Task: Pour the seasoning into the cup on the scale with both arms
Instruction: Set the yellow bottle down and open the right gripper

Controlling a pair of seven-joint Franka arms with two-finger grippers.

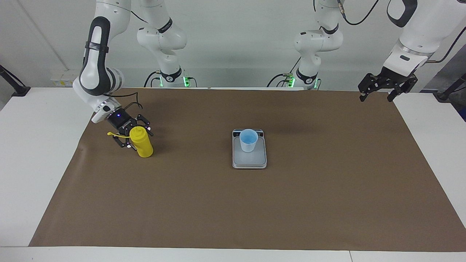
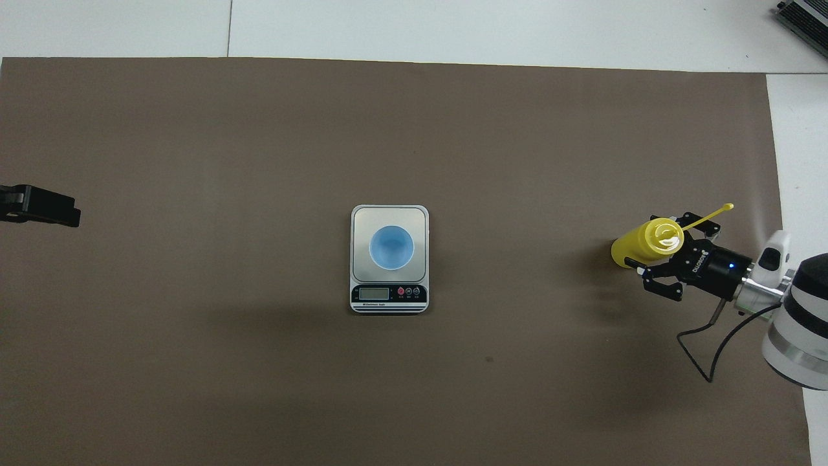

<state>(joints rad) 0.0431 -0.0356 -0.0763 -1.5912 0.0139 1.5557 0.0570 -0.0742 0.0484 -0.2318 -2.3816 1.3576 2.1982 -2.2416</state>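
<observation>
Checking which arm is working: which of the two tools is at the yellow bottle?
The right tool, around the yellow bottle; the left tool waits apart.

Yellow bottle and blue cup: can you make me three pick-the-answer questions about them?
1. Where is the cup?
A. on the scale
B. on the bare mat
C. up in the air

2. What colour is the squeeze bottle?
A. red
B. green
C. yellow

3. How is the bottle right now?
A. lying on its side
B. standing on the mat
C. tipped over the cup

Answers: 1 A, the cup sits on the scale. 2 C, the bottle is bright yellow. 3 B, its base rests on the brown mat, nozzle up, toward the right arm's end of the table.
</observation>
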